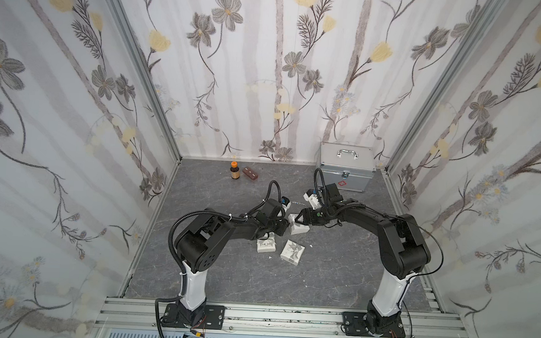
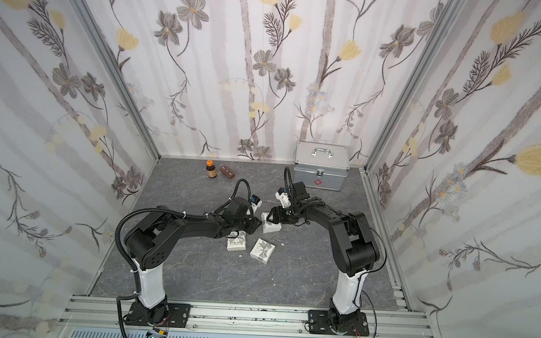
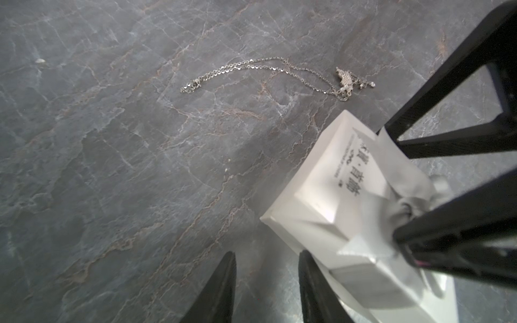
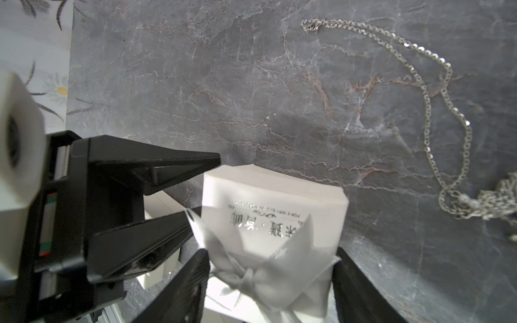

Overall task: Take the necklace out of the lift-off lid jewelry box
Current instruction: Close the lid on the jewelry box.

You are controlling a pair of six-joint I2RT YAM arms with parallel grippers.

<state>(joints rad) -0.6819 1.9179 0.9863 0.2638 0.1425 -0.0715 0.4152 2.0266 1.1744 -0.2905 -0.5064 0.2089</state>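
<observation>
The necklace (image 3: 265,67), a fine silver chain with a small pendant, lies loose on the grey marbled table (image 3: 112,167), outside any box; it also shows in the right wrist view (image 4: 428,92). My right gripper (image 4: 271,251) is shut on the white box lid (image 4: 274,207), one finger on each side of its grey ribbon bow; the lid sits tilted. A white box part (image 4: 221,296) shows beneath it. My left gripper (image 3: 268,253) is open with only table between its fingers, right beside the lid (image 3: 321,190). In a top view both grippers meet at the white box (image 1: 299,228).
Two more white ribboned boxes (image 1: 265,246) (image 1: 292,252) lie just in front of the arms. A silver case (image 1: 347,170) stands at the back right. A brown bottle (image 1: 234,171) and a small brown block (image 1: 250,174) sit at the back. Floral walls close in three sides.
</observation>
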